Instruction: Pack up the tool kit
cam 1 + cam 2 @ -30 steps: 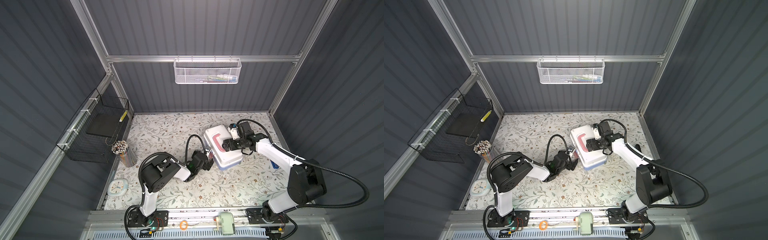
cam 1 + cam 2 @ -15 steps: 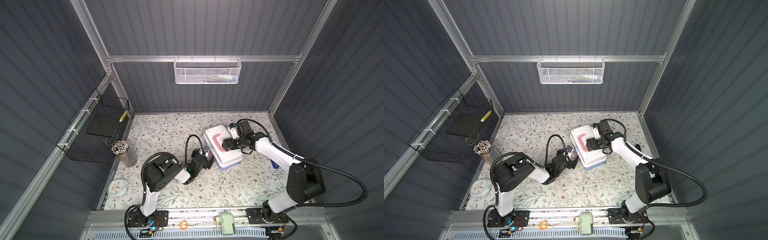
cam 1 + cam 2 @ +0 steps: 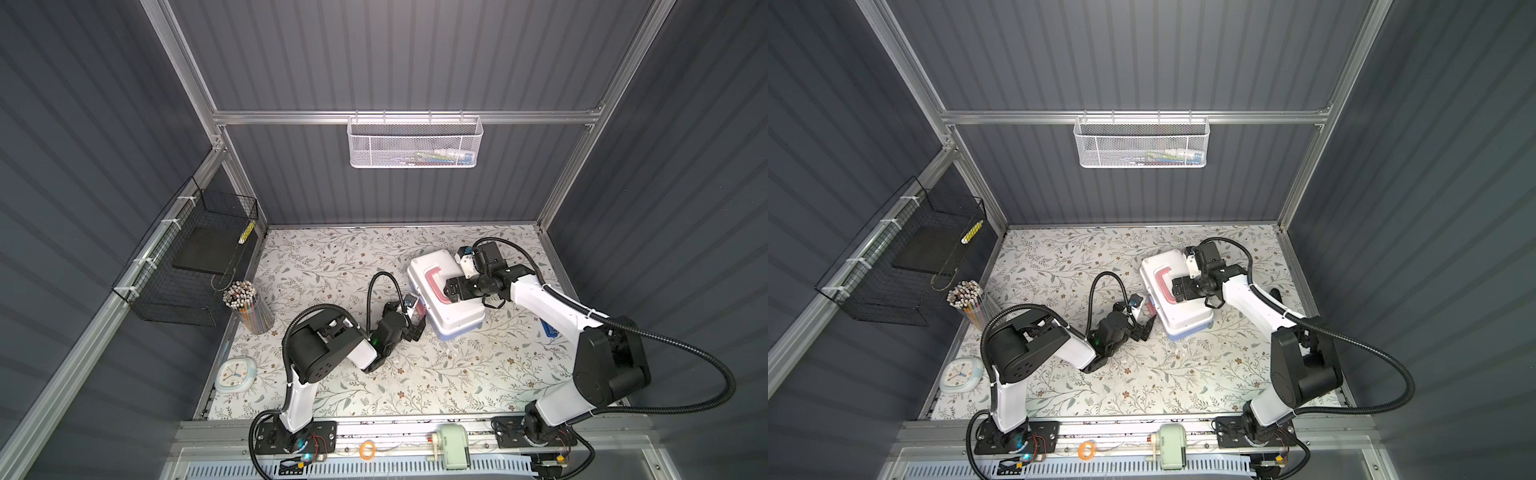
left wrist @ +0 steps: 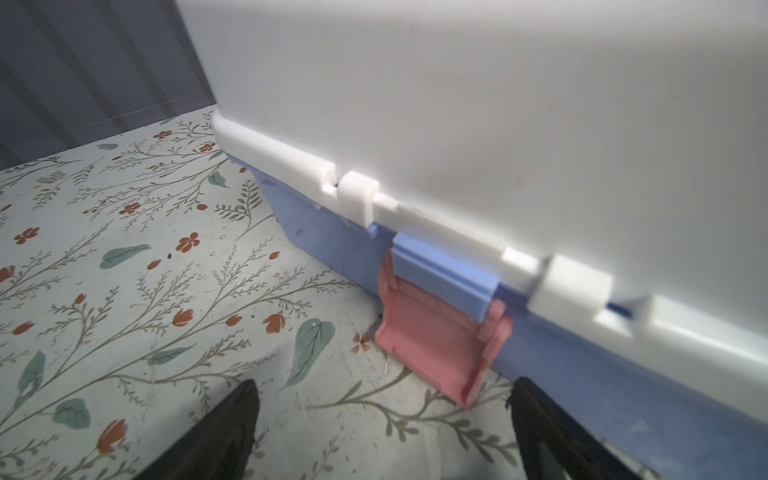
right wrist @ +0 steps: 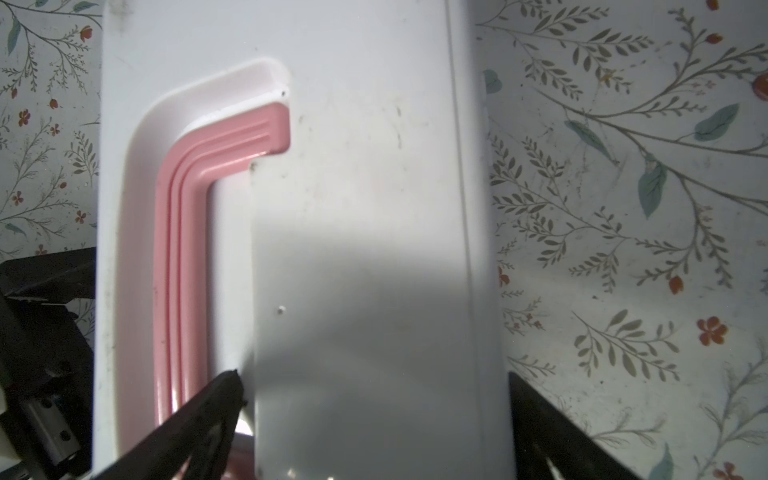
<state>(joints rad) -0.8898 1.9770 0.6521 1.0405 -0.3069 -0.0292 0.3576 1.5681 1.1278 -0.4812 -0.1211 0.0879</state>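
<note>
Here the left pincer point(image 3: 417, 328) gapes beside the latch point(image 4: 432, 345) of the tool kit point(image 3: 455, 309)

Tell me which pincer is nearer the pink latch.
Left. The left pincer faces the latch, just short of it; the right pincer is over the lid, beside the handle.

The left arm point(image 3: 361, 353) and right arm point(image 3: 540, 299) have white shells, black joints and ribbed black cables point(image 3: 665, 337). The left gripper point(image 3: 415, 316) and right gripper point(image 3: 448, 292) have black fingers.
</note>
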